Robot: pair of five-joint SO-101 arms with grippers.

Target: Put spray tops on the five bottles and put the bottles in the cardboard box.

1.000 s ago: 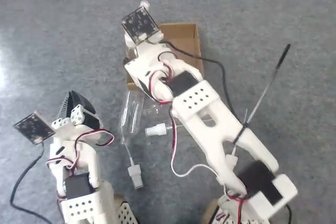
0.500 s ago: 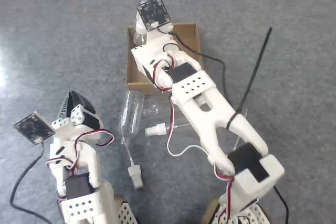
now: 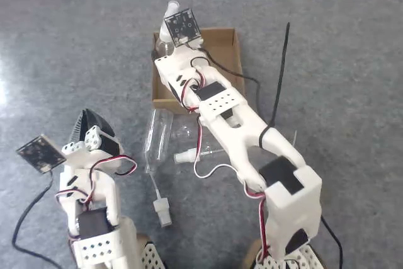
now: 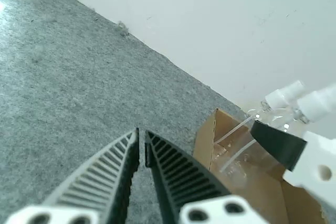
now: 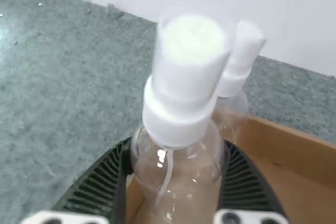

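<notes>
Near edge of table (image 3: 75, 48), left side: left gripper (image 4: 140, 132) raised off the surface, jaws drawn together to a thin slit, nothing between them.

Near-centre: loose spray top (image 3: 162, 210) lying flat, its thin tube running toward the lying bottle (image 3: 157, 138). Cannot tell whether the tube end touches the bottle. The lying bottle is clear, uncapped and on its side.

Just beside it: second spray top (image 3: 186, 155), also on its side, with its tube passing under the right arm. A clear shape next to it is partly covered by the arm. Probably another bottle, but the outline is too faint to confirm.

Right arm spans from the near right edge out to the cardboard box (image 3: 221, 41). A black cable tie (image 3: 280, 74) sticks up off it.

Far centre: right gripper (image 5: 176, 177) clamped on the gripped bottle (image 5: 181, 145), one finger on each side of the body. White spray top (image 5: 190, 72) fitted, bottle upright at the far left corner of the box. Its base is cut off from view, so resting or lifted is not determinable.

Behind it, close by: second capped bottle (image 5: 236, 103), upright in the box, lower part hidden.
</notes>
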